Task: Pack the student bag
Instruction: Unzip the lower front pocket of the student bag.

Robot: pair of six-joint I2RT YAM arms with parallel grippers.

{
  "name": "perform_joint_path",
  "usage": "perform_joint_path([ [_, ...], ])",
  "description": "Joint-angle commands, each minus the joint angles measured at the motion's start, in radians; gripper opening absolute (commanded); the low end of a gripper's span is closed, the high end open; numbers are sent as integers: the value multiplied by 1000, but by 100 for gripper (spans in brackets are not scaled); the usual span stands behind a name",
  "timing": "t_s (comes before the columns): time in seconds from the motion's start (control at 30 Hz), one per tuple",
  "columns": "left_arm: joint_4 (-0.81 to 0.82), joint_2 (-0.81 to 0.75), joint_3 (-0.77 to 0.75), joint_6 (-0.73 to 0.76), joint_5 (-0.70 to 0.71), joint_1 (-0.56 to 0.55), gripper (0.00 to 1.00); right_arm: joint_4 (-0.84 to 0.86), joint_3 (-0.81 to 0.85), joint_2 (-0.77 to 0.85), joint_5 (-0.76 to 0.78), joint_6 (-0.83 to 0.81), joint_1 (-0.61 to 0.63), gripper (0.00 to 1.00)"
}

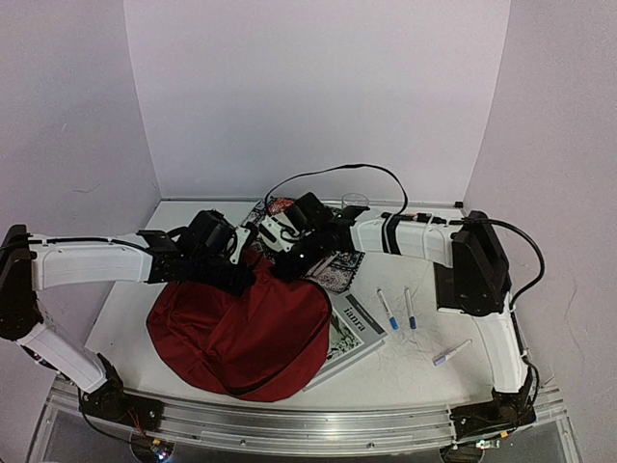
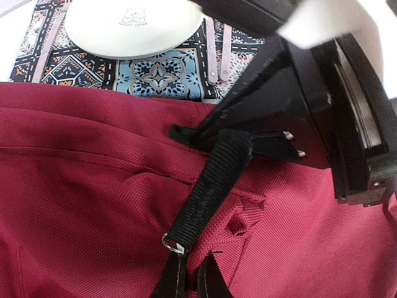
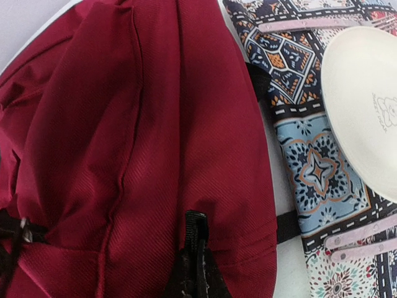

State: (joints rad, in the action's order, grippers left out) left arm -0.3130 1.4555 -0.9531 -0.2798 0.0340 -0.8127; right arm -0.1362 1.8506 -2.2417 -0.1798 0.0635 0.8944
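Note:
The student bag (image 1: 241, 338) is a floppy dark-red backpack lying at the near left of the table. Both grippers rest on its far top edge. My left gripper (image 1: 234, 273) is shut on a fold of red fabric beside a black strap (image 2: 214, 180) with a metal ring; in the left wrist view (image 2: 189, 279) its fingertips pinch the bag (image 2: 74, 186). My right gripper (image 1: 286, 262) is shut on a black webbing tab (image 3: 195, 226) of the bag (image 3: 124, 124), as its own view (image 3: 197, 273) shows. The right arm's black fingers (image 2: 248, 105) sit close by.
A patterned cloth (image 1: 337, 268) with a white plate (image 3: 366, 105) lies just behind the bag. A book (image 1: 355, 333) is partly under the bag's right side. Two blue-capped markers (image 1: 388, 309) and a purple pen (image 1: 451, 353) lie to the right. A clear cup (image 1: 355, 203) stands at the back.

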Motion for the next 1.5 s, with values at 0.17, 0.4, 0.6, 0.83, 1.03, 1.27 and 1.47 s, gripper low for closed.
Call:
perform_joint_path([
  [0.17,-10,8,-12,-13,120,0,0,-2,-146,221,43,9,-9,0],
  [0.4,-44,55,-39,-42,177,2,0,59,-269,322,48,41,-9,0],
  [0.6,-81,90,-69,-82,226,17,0,97,-364,387,43,65,-9,0],
  [0.83,-122,139,-113,-143,266,60,0,148,-473,469,0,111,-9,0],
  [1.03,-144,167,-146,-186,272,107,0,198,-528,510,-91,127,-9,0],
  [1.27,-165,192,-186,-223,269,170,0,244,-578,541,-128,161,-9,0],
  [1.47,-170,189,-178,-244,238,250,0,258,-600,561,-153,171,-8,0],
])
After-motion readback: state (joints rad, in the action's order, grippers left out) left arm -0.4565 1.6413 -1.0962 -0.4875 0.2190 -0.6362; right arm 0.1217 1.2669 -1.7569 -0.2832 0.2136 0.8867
